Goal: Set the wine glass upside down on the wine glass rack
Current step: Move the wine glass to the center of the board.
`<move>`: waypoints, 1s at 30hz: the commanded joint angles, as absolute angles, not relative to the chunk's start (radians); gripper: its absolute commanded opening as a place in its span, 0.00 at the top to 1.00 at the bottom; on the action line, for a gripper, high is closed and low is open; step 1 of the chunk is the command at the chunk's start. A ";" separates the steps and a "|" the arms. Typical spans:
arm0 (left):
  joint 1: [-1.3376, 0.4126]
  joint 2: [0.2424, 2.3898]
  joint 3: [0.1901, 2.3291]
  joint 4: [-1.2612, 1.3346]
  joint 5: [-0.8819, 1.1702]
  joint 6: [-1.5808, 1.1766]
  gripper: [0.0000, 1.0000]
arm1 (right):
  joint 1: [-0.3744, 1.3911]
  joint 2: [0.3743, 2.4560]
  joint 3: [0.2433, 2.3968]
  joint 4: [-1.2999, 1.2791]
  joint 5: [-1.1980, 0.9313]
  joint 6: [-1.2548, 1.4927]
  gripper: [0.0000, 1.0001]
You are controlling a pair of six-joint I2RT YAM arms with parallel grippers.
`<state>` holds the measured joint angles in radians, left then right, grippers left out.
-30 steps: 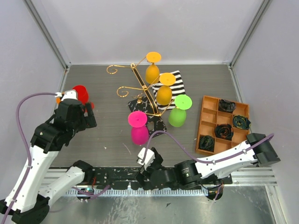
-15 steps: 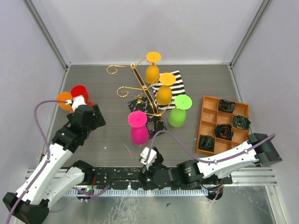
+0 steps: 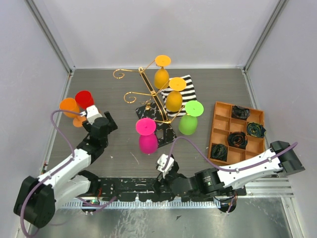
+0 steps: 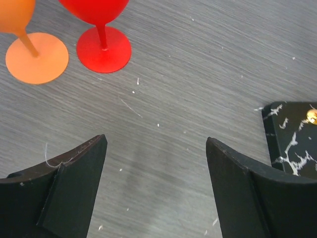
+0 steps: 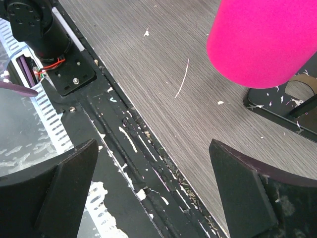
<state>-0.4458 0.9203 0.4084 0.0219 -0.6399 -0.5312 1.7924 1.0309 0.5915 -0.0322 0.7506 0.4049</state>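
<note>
Two wine glasses stand upright on the table at the left, a red wine glass [image 3: 84, 98] [image 4: 103, 45] and an orange wine glass [image 3: 69, 105] [image 4: 36, 57]. The wine glass rack [image 3: 148, 94] is a gold wire stand on a black marbled base [image 4: 292, 144]. Yellow [image 3: 161, 75], green [image 3: 188, 122] and pink [image 3: 147, 140] [image 5: 262, 39] glasses hang from it upside down. My left gripper [image 3: 101, 117] [image 4: 156, 141] is open over bare table, just short of the red and orange glasses. My right gripper [image 3: 165, 162] [image 5: 153, 144] is open and empty at the table's near edge, below the pink glass.
A black-and-white striped cloth [image 3: 184, 89] lies behind the rack. An orange compartment tray [image 3: 221, 130] holding black bundles sits at the right. Grey walls enclose the table on three sides. The black mounting rail [image 5: 124, 144] runs along the near edge.
My left arm has drawn back from the red glass, toward the right and lower, leaving the orange glass uncovered beside it. The right arm has shifted slightly right.
</note>
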 commanded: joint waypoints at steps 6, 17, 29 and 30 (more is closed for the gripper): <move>-0.419 1.129 0.417 0.363 -0.774 -0.484 0.18 | 1.794 1.050 0.608 -0.003 0.785 0.408 0.00; -0.410 1.164 0.607 0.065 -0.834 -0.455 0.15 | 1.783 1.073 0.617 0.000 0.780 0.385 0.00; -0.377 1.069 0.558 0.147 -0.530 -0.015 0.13 | 1.764 1.076 0.595 0.035 0.703 0.385 0.00; -0.375 1.071 0.546 0.164 -0.516 -0.003 0.13 | 1.764 1.074 0.594 0.034 0.697 0.386 0.00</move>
<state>-0.3794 1.0698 0.5739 0.1143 -0.6453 -0.1364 1.7668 1.0790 0.5915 -0.0219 0.7200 0.3904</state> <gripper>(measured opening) 0.866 0.999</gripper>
